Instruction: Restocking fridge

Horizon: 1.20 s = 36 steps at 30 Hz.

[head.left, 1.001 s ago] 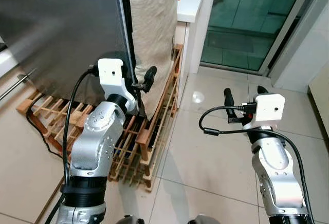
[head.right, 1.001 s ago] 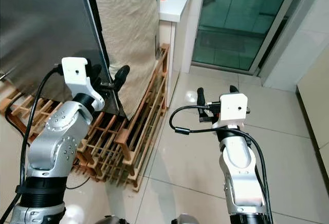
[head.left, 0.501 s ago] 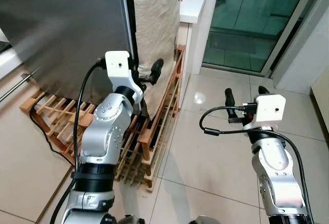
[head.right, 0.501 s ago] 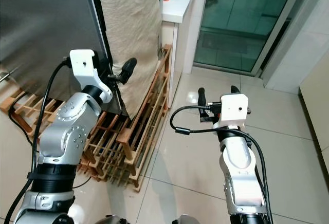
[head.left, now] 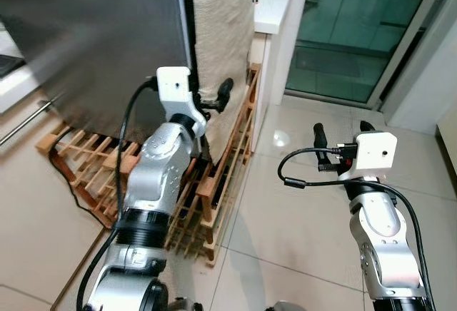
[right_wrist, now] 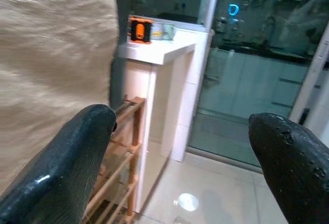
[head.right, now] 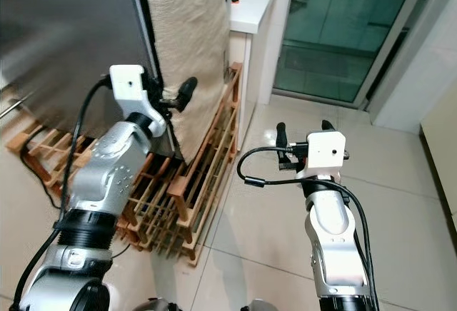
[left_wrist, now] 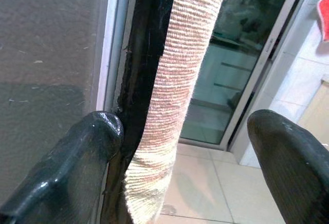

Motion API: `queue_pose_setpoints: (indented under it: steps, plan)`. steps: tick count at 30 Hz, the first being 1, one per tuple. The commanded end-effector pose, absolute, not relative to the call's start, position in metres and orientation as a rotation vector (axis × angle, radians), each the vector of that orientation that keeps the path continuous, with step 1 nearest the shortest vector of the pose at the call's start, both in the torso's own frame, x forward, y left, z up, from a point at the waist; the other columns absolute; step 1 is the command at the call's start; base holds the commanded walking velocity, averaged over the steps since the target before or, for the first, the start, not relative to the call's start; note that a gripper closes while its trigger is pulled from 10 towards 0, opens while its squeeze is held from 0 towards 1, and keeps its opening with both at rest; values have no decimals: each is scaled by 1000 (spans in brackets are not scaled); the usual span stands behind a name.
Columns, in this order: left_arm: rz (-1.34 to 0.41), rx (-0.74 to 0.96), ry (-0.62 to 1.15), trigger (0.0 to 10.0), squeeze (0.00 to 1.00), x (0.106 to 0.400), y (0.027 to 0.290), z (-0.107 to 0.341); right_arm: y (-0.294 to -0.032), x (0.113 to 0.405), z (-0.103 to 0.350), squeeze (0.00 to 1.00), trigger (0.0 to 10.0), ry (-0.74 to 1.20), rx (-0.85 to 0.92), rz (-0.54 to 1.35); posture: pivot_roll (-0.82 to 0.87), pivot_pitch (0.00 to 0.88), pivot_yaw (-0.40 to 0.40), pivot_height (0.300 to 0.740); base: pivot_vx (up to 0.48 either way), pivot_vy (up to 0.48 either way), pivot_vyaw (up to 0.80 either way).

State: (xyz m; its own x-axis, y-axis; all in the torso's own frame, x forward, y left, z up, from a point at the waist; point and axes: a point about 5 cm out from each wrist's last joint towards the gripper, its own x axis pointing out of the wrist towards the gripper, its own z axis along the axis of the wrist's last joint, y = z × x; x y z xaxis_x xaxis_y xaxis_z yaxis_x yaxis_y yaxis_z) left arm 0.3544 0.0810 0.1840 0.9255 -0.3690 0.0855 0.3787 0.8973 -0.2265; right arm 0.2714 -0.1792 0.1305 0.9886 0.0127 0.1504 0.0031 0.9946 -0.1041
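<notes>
Stainless-steel fridge door (head.left: 93,33), judged heavy and rigid, is best gripped along its black edge seal (left_wrist: 141,80), where the left gripper (left_wrist: 185,142) sits wide apart; right gripper (right_wrist: 190,147) hovers beside, spread, empty.

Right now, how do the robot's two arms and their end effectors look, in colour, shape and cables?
Both arms are silver, rounded metal segments with black joint rings. Each wrist carries a white box-shaped camera housing with a small dark dot. The left end effector and the right end effector each have two long, glossy black fingers with rounded tips. A black cable loops beside each arm.
</notes>
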Motion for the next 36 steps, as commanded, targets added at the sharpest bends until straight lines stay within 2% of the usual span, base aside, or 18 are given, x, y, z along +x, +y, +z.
queue_pose_setpoints:
  steps: [1,5,6,8,9,14,15,16,19,23,26,29,30,31,32,33,34,36]
  plan:
    - [-590,-255,-58,10000,0,353,39,198,-178,274,134,0,10000,-166,-113,7,-187,0,41,716,0,0,0]
    - [-747,-291,-68,10000,0,349,2,210,-182,273,136,0,10000,-174,-121,-11,-234,0,53,716,0,0,0]
    - [-873,-333,-62,10000,0,342,-20,216,-184,271,137,0,10000,-176,-123,-26,-245,0,57,716,0,0,0]
    - [-925,-353,-57,10000,0,339,-30,218,-186,269,137,0,10000,-176,-123,-33,-261,0,61,716,0,0,0]
    - [-1042,-387,-53,10000,0,330,-49,224,-188,266,136,0,10000,-170,-127,-44,-275,0,63,716,0,0,0]
    - [-1276,-426,-130,10000,0,306,-84,243,-195,260,131,0,10000,-150,-136,-64,-312,0,64,716,0,0,0]
    - [-1276,-426,-130,10000,0,306,-84,243,-195,260,131,0,10000,-150,-136,-64,-312,0,64,716,0,0,0]
    - [-1409,-425,-164,10000,0,290,-94,250,-196,259,130,0,10000,-144,-136,-67,-312,0,64,716,0,0,0]
    - [-1537,-469,-168,10000,0,275,-98,254,-195,260,130,0,10000,-140,-136,-62,-304,0,53,716,0,0,0]
    - [-1549,-489,-167,10000,0,276,-96,255,-194,261,130,0,10000,-139,-136,-52,-299,0,50,716,0,0,0]
    - [-1502,-511,-191,10000,0,285,-76,259,-186,261,131,0,10000,-143,-135,-19,-274,0,42,716,0,0,0]
    - [-1381,-497,-194,10000,0,297,-52,254,-184,260,131,0,10000,-143,-129,-16,-258,0,42,716,0,0,0]
    - [-1381,-497,-194,10000,0,297,-52,254,-184,260,131,0,10000,-143,-129,-16,-258,0,42,716,0,0,0]
    - [-1194,-471,-162,10000,0,313,-10,234,-186,261,127,0,10000,-120,-93,-35,-233,0,41,716,0,0,0]
    - [-1117,-459,-145,10000,0,318,7,225,-187,262,125,0,10000,-110,-75,-44,-233,0,41,716,0,0,0]
    - [-1117,-459,-145,10000,0,318,7,225,-187,262,125,0,10000,-110,-75,-44,-233,0,41,716,0,0,0]
    - [-937,-445,-109,10000,0,324,48,203,-190,264,122,0,10000,-89,-42,-58,-197,0,32,716,0,0,0]
    - [-815,-445,-82,10000,0,326,75,190,-191,267,121,0,10000,-79,-35,-56,-191,0,30,716,0,0,0]
